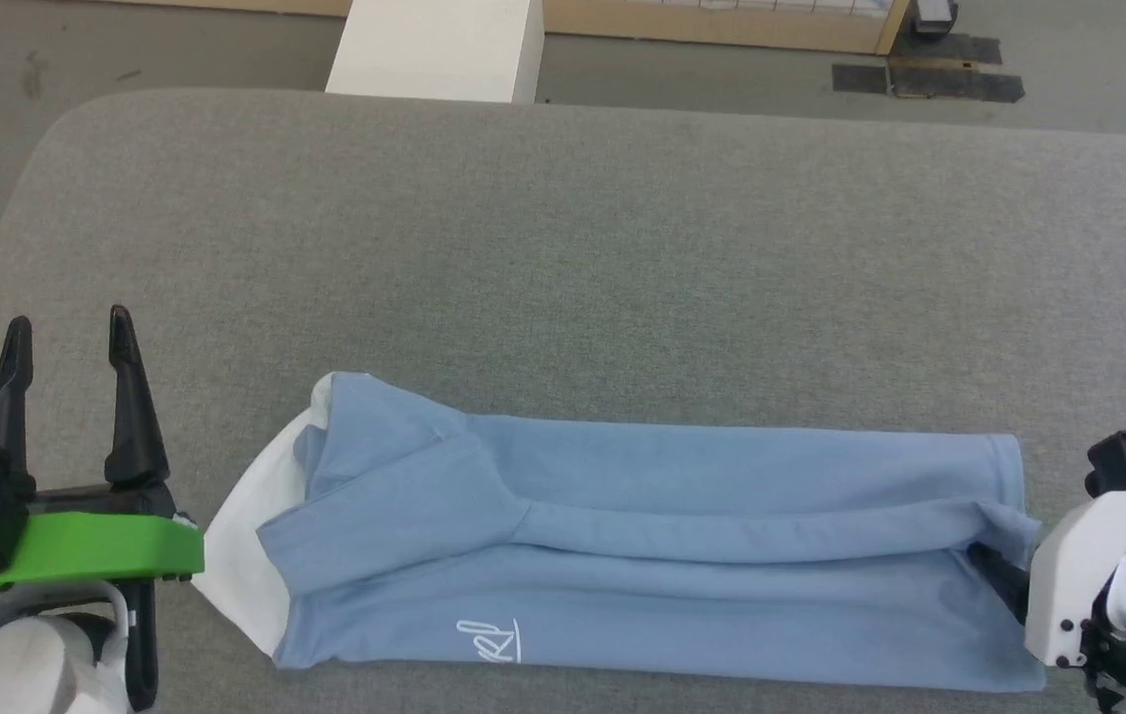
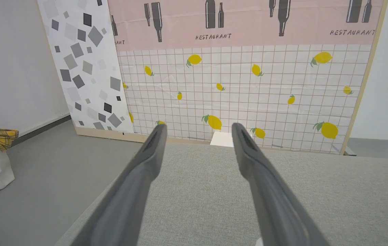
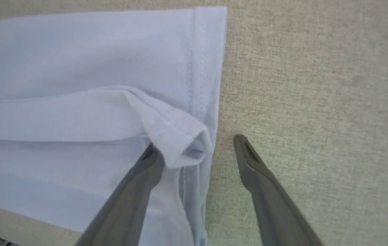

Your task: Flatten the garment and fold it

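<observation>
The right gripper's [image 3: 194, 143] fingers stood apart, holding nothing: one tip sat at the rolled hem of the light blue T-shirt [image 1: 662, 555], the other over the bare grey table [image 1: 563, 248]. The shirt lay folded lengthwise at six o'clock in the head view, its white cursive lettering [image 1: 488, 640], perhaps "RD", at seven. The left gripper [image 1: 68, 319], at eight o'clock, was spread and empty. A pink wall panel [image 2: 213, 36] read "RESTAURANT".

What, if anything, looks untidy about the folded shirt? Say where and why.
The garment is folded into a long strip, but not cleanly: its hem corner at the right end curls up into a loop, and white fabric sticks out past the blue at the left end.
</observation>
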Available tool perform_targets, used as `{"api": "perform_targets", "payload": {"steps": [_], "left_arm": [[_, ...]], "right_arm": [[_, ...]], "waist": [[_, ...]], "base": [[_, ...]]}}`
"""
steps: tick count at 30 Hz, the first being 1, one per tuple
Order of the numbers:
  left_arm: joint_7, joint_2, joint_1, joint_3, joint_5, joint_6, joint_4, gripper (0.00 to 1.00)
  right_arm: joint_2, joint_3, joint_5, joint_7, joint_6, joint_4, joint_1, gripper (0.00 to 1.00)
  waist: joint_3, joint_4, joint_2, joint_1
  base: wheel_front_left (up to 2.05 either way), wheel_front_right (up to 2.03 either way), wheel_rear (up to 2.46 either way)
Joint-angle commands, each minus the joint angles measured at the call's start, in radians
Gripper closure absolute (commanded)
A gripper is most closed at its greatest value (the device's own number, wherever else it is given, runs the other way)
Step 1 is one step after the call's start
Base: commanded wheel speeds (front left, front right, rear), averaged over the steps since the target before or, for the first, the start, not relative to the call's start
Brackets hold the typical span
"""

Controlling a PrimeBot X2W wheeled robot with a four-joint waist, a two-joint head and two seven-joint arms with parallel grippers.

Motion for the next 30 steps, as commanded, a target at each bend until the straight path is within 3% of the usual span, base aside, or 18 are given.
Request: {"api": "perform_targets", "payload": {"steps": [1,6,8,9,15,22,30], "left_arm": [[-0.004,-0.022,0.004,0.016,0.024,-0.015,-0.002,0.0],[-0.005,-0.088,0.032,0.067,0.075,-0.063,0.013,0.0],[-0.005,-0.108,0.039,0.084,0.09,-0.083,0.019,0.0],[-0.005,-0.118,0.043,0.093,0.097,-0.093,0.023,0.0],[-0.005,-0.16,0.055,0.136,0.131,-0.136,0.032,0.0],[-0.005,-0.199,0.058,0.173,0.165,-0.181,0.035,0.0],[-0.005,-0.233,0.057,0.205,0.193,-0.214,0.045,0.0]], "right_arm": [[0.009,0.01,-0.014,-0.021,-0.002,0.024,-0.021,0.0],[0.012,0.061,-0.015,-0.051,-0.002,0.116,-0.038,0.0],[0.009,0.075,-0.002,-0.049,-0.002,0.145,-0.045,0.87],[0.005,0.081,0.011,-0.049,-0.002,0.154,-0.049,1.0],[-0.064,0.053,0.045,-0.057,-0.002,0.172,-0.063,1.0],[-0.184,-0.082,-0.044,-0.076,-0.002,0.253,-0.093,1.0],[-0.214,-0.165,-0.153,-0.054,-0.002,0.335,-0.129,1.0]], "waist": [[0.011,0.006,0.0,0.0],[0.019,0.01,0.0,0.0],[0.02,0.012,0.0,0.0],[0.02,0.014,0.0,0.0],[0.019,0.015,0.0,0.0],[0.026,0.012,0.0,0.0],[0.027,-0.002,0.0,0.0]], "base": [[0.0,0.0,0.0],[0.0,0.0,0.0],[0.0,0.0,0.0],[0.0,0.0,0.0],[0.0,0.0,0.0],[0.0,0.0,0.0],[0.0,0.0,0.0]]}}
